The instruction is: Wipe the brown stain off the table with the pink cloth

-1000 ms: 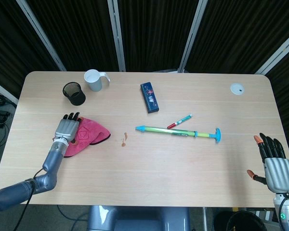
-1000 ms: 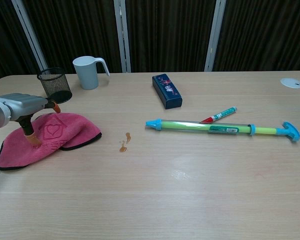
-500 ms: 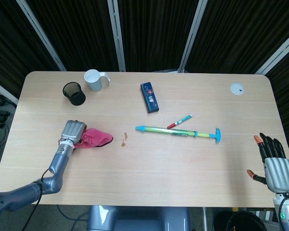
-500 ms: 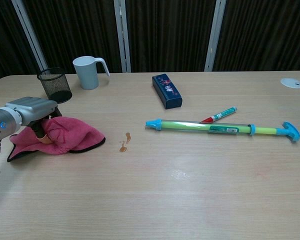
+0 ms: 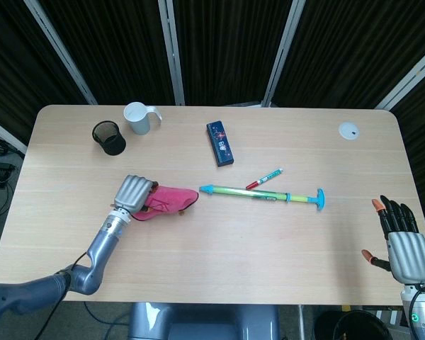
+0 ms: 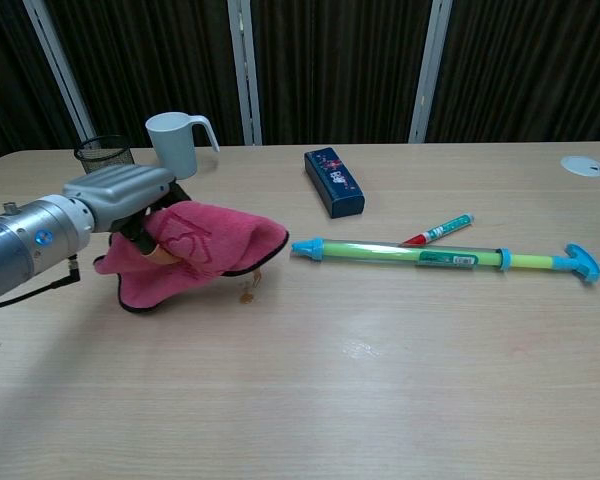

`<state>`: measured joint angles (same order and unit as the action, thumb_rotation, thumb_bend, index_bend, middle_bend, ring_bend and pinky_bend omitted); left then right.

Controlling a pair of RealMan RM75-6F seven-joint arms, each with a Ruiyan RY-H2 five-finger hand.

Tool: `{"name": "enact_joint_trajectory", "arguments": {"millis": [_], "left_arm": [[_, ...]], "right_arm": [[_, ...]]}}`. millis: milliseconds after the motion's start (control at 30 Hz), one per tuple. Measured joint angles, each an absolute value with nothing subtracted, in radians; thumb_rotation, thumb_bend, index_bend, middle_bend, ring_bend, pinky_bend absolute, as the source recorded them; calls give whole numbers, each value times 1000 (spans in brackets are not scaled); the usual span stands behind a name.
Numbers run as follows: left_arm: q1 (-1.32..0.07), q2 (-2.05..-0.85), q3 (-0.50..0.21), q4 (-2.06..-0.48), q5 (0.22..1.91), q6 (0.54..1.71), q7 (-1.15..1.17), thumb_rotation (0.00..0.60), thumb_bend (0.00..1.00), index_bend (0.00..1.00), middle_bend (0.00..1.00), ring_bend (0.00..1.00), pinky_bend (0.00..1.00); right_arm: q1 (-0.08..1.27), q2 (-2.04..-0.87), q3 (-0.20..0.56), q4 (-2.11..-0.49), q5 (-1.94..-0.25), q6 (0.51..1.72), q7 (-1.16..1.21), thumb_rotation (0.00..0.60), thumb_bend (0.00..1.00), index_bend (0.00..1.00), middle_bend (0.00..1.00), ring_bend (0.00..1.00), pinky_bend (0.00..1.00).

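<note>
My left hand [image 5: 134, 193] [image 6: 130, 195] grips the pink cloth [image 5: 168, 201] [image 6: 202, 243] left of the table's middle. The cloth trails rightward from the hand, its free end over the brown stain. In the head view the cloth hides the stain; in the chest view most of the stain [image 6: 247, 292] peeks out under the cloth's right edge. My right hand [image 5: 404, 241] hangs open at the table's front right corner, fingers spread, holding nothing; the chest view does not show it.
A long green and blue tube toy [image 5: 262, 195] [image 6: 440, 255] lies just right of the cloth, a red marker [image 5: 263, 178] beside it. Behind stand a blue box [image 5: 220, 142], a white mug [image 5: 137, 117] and a black mesh cup [image 5: 108, 137]. A white disc [image 5: 348, 130] sits far right.
My left hand closed on the pink cloth, bunched it up and carried it rightward above the table until it hangs over the stain. The right hand stayed still.
</note>
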<state>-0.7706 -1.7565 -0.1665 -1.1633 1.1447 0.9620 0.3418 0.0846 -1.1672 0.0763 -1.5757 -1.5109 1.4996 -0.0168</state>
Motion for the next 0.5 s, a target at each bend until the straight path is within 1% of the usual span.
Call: {"name": "enact_joint_trajectory", "arguments": {"millis": [167,300,367,500], "left_arm": [[-805,-1818,-179,-1196,1167,973,380,600,429,845,656,548,551],[-849,-1896,-202,-1195,1178,970,405,600,428,847,657,548,551],[-872,-1939,-214,-1177,1180,967,415,600,429,848,657,547,551],[-911,-2009,-226,-1086,1187,951,429,600,428,850,658,548,551]], "right_arm": [[84,-1167,79,-1576,-1505,1500,-7,600,0,0,0,0,0],[83,-1166,81,-1576,-1498,1498,0,600,0,0,0,0,0],[81,-1163,82,-1576,-1492,1497,11,600,0,0,0,0,0],[78,-1158,81,-1575,-1493,1499,18,600,0,0,0,0,0]]}}
